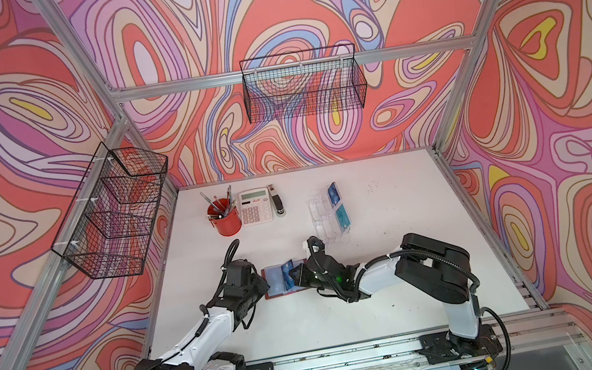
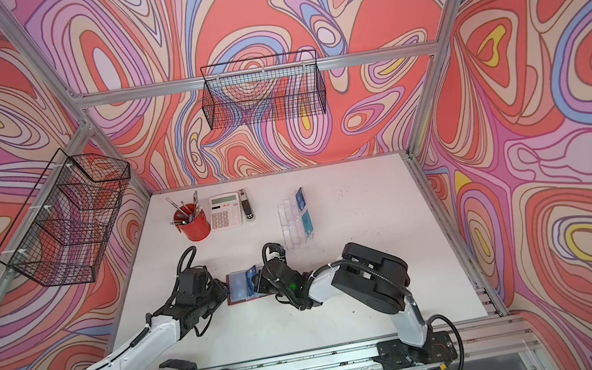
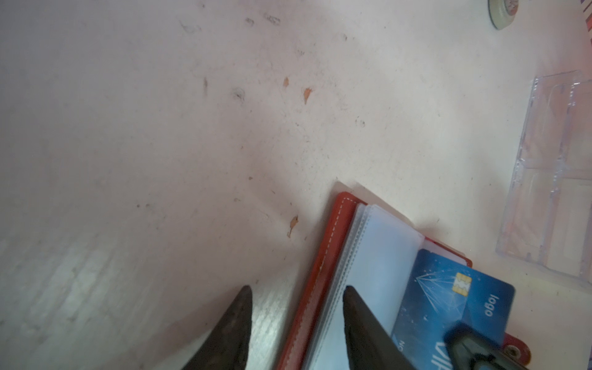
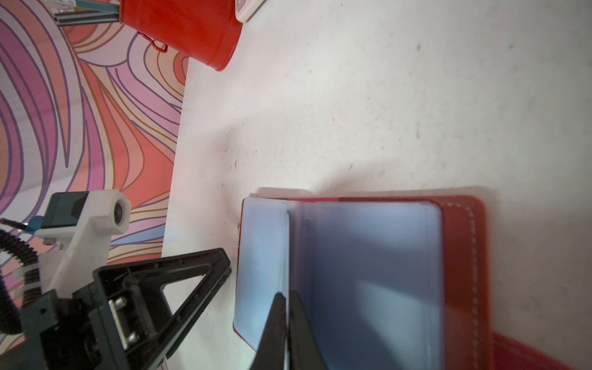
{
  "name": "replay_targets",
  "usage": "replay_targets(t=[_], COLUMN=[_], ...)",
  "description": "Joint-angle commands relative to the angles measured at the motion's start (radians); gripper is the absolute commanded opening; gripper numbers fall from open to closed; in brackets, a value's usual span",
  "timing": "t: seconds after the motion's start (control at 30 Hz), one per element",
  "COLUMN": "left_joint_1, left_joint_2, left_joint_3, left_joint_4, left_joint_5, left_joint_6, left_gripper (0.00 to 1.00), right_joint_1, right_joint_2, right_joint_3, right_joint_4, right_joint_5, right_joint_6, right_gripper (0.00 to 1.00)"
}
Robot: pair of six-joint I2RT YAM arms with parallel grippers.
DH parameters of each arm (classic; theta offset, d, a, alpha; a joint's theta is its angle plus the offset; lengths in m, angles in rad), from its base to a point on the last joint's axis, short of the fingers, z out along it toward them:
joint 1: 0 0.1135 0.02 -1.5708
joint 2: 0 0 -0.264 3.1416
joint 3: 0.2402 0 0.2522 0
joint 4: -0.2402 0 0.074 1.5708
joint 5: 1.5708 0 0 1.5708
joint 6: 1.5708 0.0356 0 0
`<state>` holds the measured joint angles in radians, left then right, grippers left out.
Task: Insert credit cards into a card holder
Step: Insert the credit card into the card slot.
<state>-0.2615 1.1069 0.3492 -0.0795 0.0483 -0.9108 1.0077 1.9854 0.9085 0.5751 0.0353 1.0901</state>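
Observation:
The red card holder (image 1: 287,294) (image 2: 248,300) lies open on the white table, its clear sleeves facing up. My left gripper (image 1: 265,285) (image 3: 297,288) is open and straddles the holder's stitched red edge (image 3: 323,272), with one fingertip over the sleeves and the other over the table. My right gripper (image 1: 294,272) (image 4: 286,294) is shut on a blue credit card (image 3: 455,298) with a chip and "logo" print. The card stands tilted on edge over the sleeves (image 4: 368,256). Whether its lower edge is inside a sleeve I cannot tell. Two more credit cards, blue (image 1: 332,192) and teal (image 1: 343,216), stand in a clear stand.
The clear acrylic tiered stand (image 1: 325,217) stands just behind the right arm. A red pen cup (image 1: 225,217), a calculator (image 1: 256,206) and a stapler (image 1: 277,201) line the back left of the table. Black wire baskets hang on the left wall (image 1: 110,215) and the back wall (image 1: 304,84).

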Motion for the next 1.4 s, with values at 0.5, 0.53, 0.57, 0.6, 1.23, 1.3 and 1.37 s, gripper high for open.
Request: replay_targets(t=[0.5,0.53,0.57,0.6,1.23,1.3,1.37], left_joint_1=[0.005,0.004,0.004,0.004,0.004,0.003,0.004], left_joint_2=[0.016,0.013,0.013,0.008,0.034,0.045,0.056], left_joint_3=[-0.034,-0.036,-0.039,-0.041,-0.083,-0.085,-0.082], left_joint_4=[0.041,0.043,0.043,0.041,0.105,0.117,0.119], left_joint_5=[-0.011,-0.011,-0.014,-0.018,-0.036,-0.028,-0.027], left_joint_6=[-0.045,-0.048,-0.051,-0.053,-0.092,-0.096,-0.097], left_gripper=[0.48,0.48,0.48,0.48,0.47,0.47,0.46], right_joint_1=[0.020,0.020,0.019,0.019,0.046,0.045,0.045], right_joint_2=[0.098,0.102,0.108,0.114,0.190,0.199,0.201], right_joint_3=[0.007,0.006,0.005,0.002,0.048,0.052,0.050], right_joint_4=[0.075,0.080,0.091,0.108,0.201,0.201,0.193], right_joint_5=[-0.035,-0.034,-0.035,-0.036,-0.074,-0.071,-0.056], right_joint_6=[0.102,0.102,0.102,0.102,0.158,0.164,0.165], right_gripper=[0.00,0.00,0.00,0.00,0.00,0.00,0.00])
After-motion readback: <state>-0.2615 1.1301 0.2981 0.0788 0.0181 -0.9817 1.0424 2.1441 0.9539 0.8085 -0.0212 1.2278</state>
